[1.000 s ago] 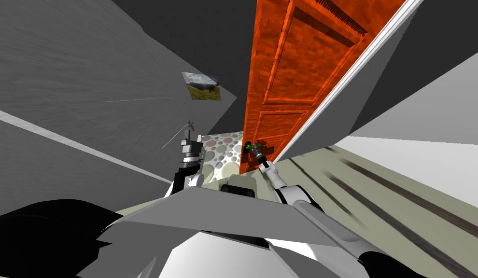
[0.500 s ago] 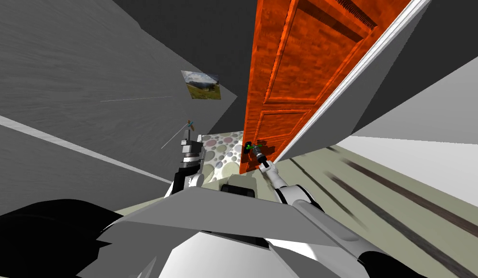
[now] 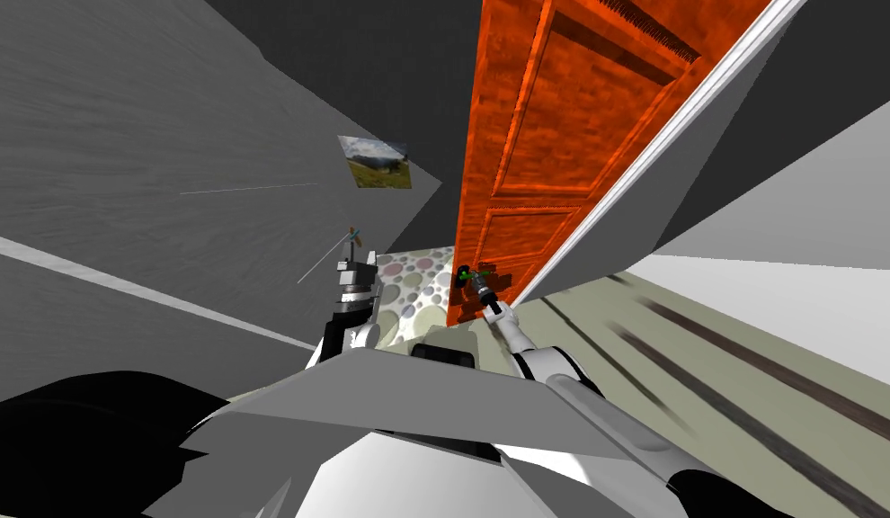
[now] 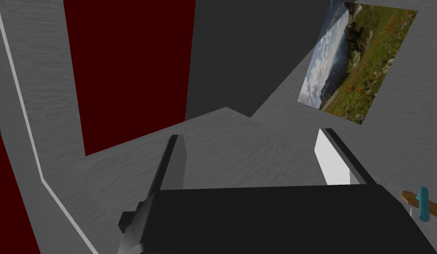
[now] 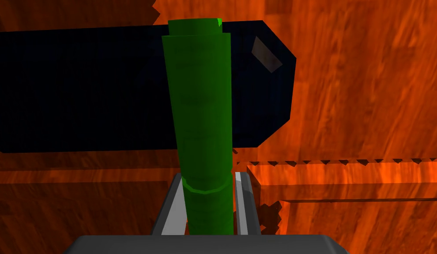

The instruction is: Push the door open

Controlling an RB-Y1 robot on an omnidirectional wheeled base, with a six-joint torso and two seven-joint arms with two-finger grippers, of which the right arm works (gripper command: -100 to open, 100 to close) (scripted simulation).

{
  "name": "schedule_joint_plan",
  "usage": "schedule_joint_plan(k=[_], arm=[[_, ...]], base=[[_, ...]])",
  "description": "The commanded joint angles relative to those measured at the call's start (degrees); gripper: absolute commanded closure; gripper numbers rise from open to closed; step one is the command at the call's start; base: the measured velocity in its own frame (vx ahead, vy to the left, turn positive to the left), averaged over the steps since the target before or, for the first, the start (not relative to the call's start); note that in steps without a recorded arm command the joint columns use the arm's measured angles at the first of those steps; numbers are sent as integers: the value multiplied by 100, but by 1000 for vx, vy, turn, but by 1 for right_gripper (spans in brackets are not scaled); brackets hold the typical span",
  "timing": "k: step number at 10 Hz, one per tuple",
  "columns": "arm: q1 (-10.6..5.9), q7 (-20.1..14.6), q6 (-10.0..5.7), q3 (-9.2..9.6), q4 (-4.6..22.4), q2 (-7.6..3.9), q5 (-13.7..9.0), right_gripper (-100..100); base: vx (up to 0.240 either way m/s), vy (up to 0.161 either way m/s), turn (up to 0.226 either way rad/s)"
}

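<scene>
An orange panelled door stands ajar, its free edge toward me. It carries a green lever handle on a dark plate; in the head view the green lever handle is small, low on the door's free edge. My right gripper reaches out to it. In the right wrist view the right gripper is shut on the handle, its fingers pressed to both sides. My left gripper is raised beside the grey wall; the left gripper is open with nothing between its fingers.
A white door frame runs along the door's right side. A grey wall with a landscape picture closes the left. Spotted flooring lies past the door's edge. Striped flooring spreads to my right.
The door's top edge has drifted slightly right and the wall stripe at the left sits lower: the view has shifted a little. My right hand stays at the handle.
</scene>
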Motion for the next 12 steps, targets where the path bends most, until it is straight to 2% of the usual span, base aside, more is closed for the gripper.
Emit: schedule_joint_plan(k=[1,3,8,9,10,12], arm=[[-77,69,24,-130,-6,-37,-63,100],[-74,94,33,-163,-2,-41,-80,100],[-48,371,121,-520,38,-88,-262,100],[-48,371,121,-520,38,-88,-262,100],[-38,476,155,-656,53,-106,-331,100],[-34,512,167,-702,59,-112,-355,100]], base=[[156,132,-52],[123,88,-19],[147,129,-50],[116,104,-35],[115,102,-54],[139,133,-48]])
